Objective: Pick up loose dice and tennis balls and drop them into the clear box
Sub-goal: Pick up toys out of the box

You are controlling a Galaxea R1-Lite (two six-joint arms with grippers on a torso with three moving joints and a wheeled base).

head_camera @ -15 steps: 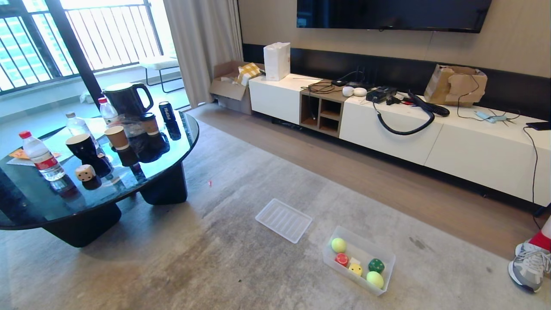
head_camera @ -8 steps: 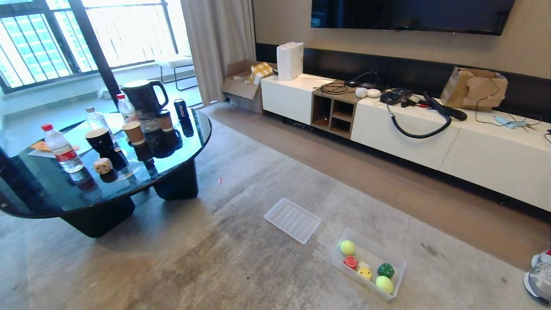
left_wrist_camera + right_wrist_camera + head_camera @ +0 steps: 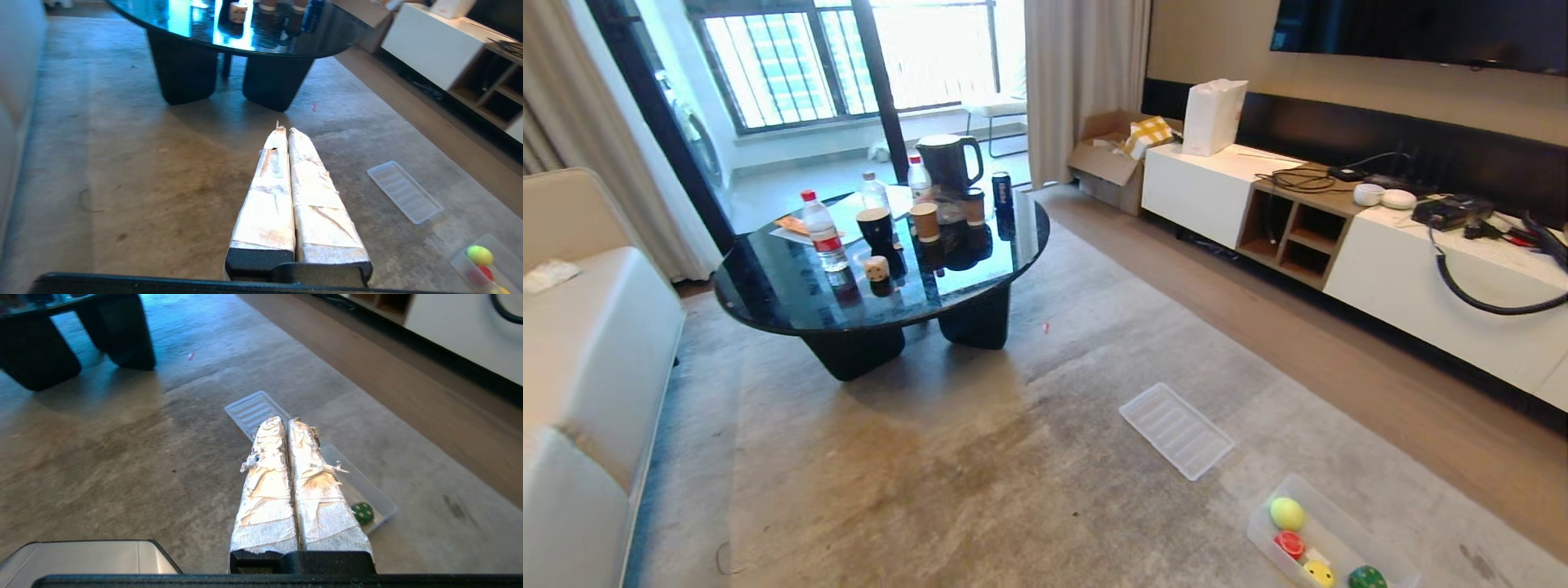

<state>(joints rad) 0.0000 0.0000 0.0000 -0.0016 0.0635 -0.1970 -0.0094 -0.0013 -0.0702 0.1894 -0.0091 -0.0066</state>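
Because the beige, round-cornered die with dark pips (image 3: 876, 268) sits on the glossy black round coffee table (image 3: 792, 286) among a clear water bottle with a red cap (image 3: 822, 232), a dark cup (image 3: 876, 226) and brown paper cups (image 3: 924, 220), a reach for it could easily knock one of those over; the dark cup stands just behind the die and the bottle is near its side. The slick glass top could also let the die slide away from closing fingers.

That die is the one task piece outside the clear plastic box with low walls (image 3: 1339, 523), which lies on the grey rug at the lower right edge of the head view. Inside it show a fuzzy yellow-green tennis ball (image 3: 1287, 513), a red die (image 3: 1290, 544), a yellow die (image 3: 1319, 573) and a dark green die (image 3: 1366, 578). A flat ribbed translucent tray (image 3: 1176, 429) lies just beside the box.

Both grippers are high over the rug, well apart from the table. The left gripper (image 3: 285, 131) has its tape-wrapped fingers pressed together and empty, pointing toward the table, where the beige die shows far beyond its tips. The right gripper (image 3: 285, 420) is likewise closed and empty, over the tray and box.
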